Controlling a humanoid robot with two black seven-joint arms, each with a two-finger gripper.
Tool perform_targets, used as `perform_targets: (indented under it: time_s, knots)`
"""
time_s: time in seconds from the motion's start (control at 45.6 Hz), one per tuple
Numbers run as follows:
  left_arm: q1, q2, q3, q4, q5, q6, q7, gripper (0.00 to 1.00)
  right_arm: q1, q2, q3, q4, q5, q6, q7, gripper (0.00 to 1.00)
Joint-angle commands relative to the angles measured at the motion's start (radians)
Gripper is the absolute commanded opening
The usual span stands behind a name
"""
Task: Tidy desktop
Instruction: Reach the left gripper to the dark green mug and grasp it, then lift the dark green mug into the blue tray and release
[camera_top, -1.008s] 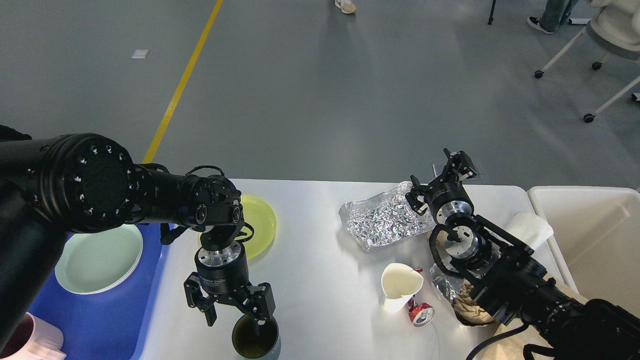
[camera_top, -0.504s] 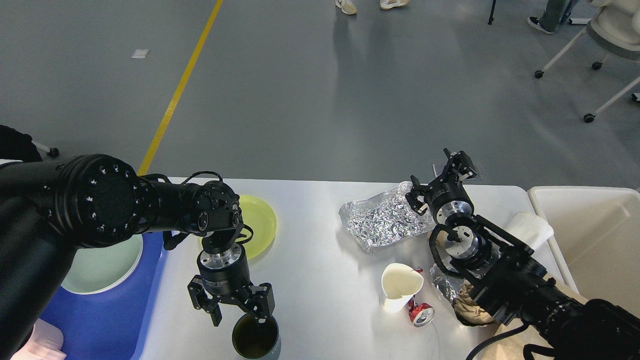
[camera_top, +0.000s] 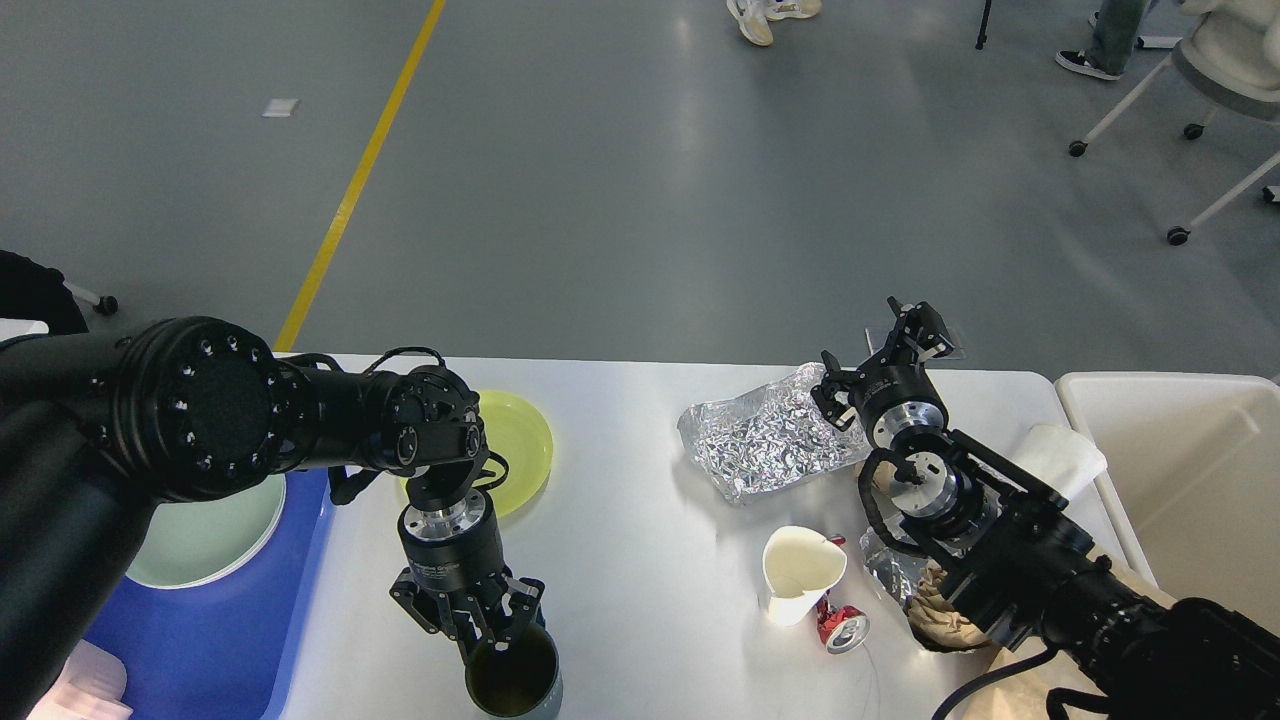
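The white-grey desktop (camera_top: 640, 500) fills the lower middle of the head view. A dark metal cup (camera_top: 515, 682) stands at its front edge. My left gripper (camera_top: 488, 640) points down onto the cup's far rim, fingers drawn together on it. A yellow-green plate (camera_top: 522, 440) lies behind that arm. Crumpled foil (camera_top: 765, 440), a white paper cup (camera_top: 800, 572) and a crushed red can (camera_top: 842, 627) lie to the right. My right gripper (camera_top: 878, 352) hangs open above the foil's right end, holding nothing.
A blue tray (camera_top: 200, 640) with a pale green plate (camera_top: 200, 540) sits left of the desktop. A cream bin (camera_top: 1180, 470) stands at the right. White paper (camera_top: 1060, 455) and brown crumpled paper (camera_top: 935, 610) lie by my right arm. People's feet and chairs are on the floor beyond.
My left gripper has lowered toward the cup and its fingers have closed from spread wide onto the cup's rim. The right arm has not moved.
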Motion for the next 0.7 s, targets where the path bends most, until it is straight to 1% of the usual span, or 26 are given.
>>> perform_targets:
  time_s: [0.0, 0.11, 0.263, 0.372, 0.504, 0.679]
  knots:
    - [-0.001, 0.000, 0.000, 0.001, 0.001, 0.000, 0.000, 0.11, 0.000, 0.000, 0.000, 0.001, 0.000, 0.000, 0.000, 1.00]
    - [-0.010, 0.002, -0.001, 0.001, 0.001, 0.000, 0.000, 0.00, 0.000, 0.000, 0.000, 0.001, 0.000, 0.000, 0.000, 1.00]
    - [-0.027, 0.003, -0.003, -0.002, -0.003, 0.000, -0.003, 0.00, 0.000, 0.000, 0.000, 0.001, 0.000, 0.000, 0.000, 1.00]
    - [-0.071, 0.008, -0.004, -0.005, -0.007, 0.000, -0.004, 0.00, 0.000, 0.000, 0.000, 0.000, 0.000, 0.000, 0.000, 1.00]
    - [-0.182, 0.038, -0.006, -0.019, -0.013, 0.000, -0.007, 0.00, 0.000, 0.000, 0.000, 0.000, 0.000, 0.000, 0.000, 1.00]
    - [-0.361, 0.155, -0.001, -0.129, -0.012, 0.000, -0.006, 0.00, 0.000, 0.000, 0.000, 0.000, 0.000, 0.000, 0.000, 1.00]
